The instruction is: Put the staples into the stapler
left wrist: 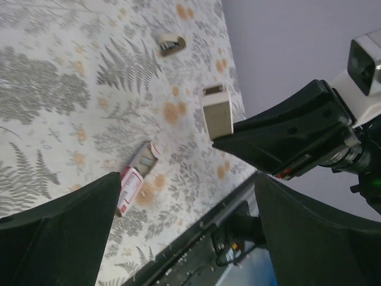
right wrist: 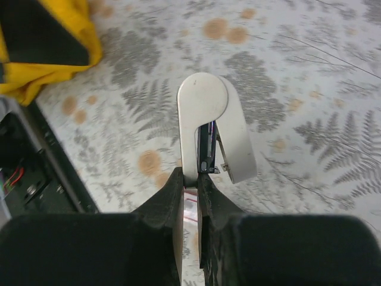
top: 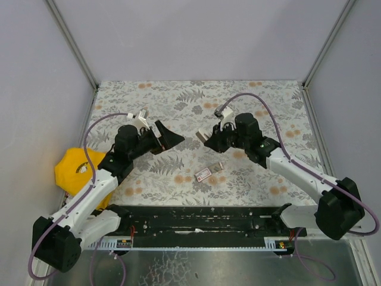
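The staples carton [top: 203, 174] is pink and white and lies flat on the fern-print table between the arms, with its grey tray [top: 216, 167] slid partly out. It also shows in the left wrist view [left wrist: 131, 190]. My right gripper [top: 204, 138] is shut on the white stapler [right wrist: 205, 113] and holds it above the table. The stapler's two white halves stand apart, with the dark magazine [right wrist: 206, 146] showing between them. In the left wrist view the stapler [left wrist: 217, 112] hangs from the right fingers. My left gripper [top: 169, 138] is open and empty, raised just left of the stapler.
A small white V-shaped piece [top: 221, 177] lies well away from the carton and shows far off in the left wrist view [left wrist: 171, 43]. A yellow cloth [top: 74, 170] lies at the table's left edge. The black base rail [top: 202, 217] runs along the near edge.
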Tool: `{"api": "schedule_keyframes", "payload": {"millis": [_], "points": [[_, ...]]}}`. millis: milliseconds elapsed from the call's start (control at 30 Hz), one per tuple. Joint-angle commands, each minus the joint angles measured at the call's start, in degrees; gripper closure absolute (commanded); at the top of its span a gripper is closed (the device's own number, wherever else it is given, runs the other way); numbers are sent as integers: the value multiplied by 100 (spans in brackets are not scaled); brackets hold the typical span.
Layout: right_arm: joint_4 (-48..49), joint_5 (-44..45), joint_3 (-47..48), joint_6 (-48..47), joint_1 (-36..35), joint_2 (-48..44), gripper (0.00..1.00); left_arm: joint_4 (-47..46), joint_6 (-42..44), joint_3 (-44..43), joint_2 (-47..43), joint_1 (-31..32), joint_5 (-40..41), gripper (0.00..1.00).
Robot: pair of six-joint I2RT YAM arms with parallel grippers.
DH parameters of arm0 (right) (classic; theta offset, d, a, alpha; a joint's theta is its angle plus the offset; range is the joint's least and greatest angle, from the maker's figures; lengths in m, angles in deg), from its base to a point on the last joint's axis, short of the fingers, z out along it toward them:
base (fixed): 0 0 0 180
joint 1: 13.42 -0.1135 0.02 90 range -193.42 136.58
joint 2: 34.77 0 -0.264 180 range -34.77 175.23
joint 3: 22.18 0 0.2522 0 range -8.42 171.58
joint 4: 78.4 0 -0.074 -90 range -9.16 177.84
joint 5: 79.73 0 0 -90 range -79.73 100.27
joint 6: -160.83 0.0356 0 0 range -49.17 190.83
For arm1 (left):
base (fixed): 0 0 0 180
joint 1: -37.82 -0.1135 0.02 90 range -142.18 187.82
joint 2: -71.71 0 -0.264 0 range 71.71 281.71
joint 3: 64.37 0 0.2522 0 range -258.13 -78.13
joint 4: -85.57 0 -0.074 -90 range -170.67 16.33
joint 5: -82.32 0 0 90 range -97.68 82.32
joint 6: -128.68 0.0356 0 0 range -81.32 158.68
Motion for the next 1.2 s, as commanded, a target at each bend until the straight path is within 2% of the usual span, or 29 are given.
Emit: {"api": "schedule_keyframes", "payload": {"millis": [0,233,500,700,867,1000,1167], "points": [[83,-682,77,-439,-412,-408,100,-479,-276,-319,224,20,-1218,6],[-699,-667,323,-1066,-929,-461,100,-323,-205,-673,744,44,-2064,4],[-1255,-623,648,-1484,-1157,-489,100,-19,-54,-768,1138,119,-2159,8],[-1217,-606,629,-1495,-1204,-507,100,-51,-138,-766,1381,218,-2316,30],[-1271,-597,626,-1516,-1230,-472,100,-435,-468,-517,1376,218,-2461,46],[-1296,-580,633,-1525,-1259,-495,100,-530,-557,-440,1366,221,-2516,56],[-1338,-509,637,-1530,-1282,-522,100,-611,-656,-365,1313,214,-2574,64]]}}
